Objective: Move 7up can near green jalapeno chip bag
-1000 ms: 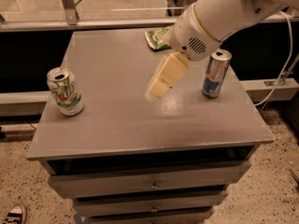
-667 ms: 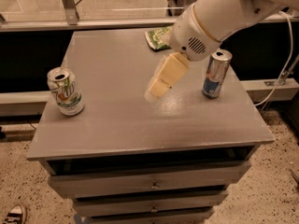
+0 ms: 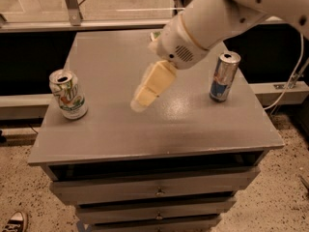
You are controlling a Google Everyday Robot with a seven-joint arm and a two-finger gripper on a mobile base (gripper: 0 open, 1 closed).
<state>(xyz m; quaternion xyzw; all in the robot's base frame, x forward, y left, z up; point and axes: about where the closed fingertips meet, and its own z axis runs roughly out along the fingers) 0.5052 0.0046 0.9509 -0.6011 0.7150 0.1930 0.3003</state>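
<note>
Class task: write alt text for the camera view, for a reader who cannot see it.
A robot arm reaches over a grey cabinet top, its gripper hovering above the middle. The 7up can stands upright near the left edge, apart from it; a slim silver-and-blue can stands right, and the green jalapeno chip bag barely shows behind the arm.

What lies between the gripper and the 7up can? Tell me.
Only bare tabletop, per the camera view, between the gripper over mid-table and the 7up can.
</note>
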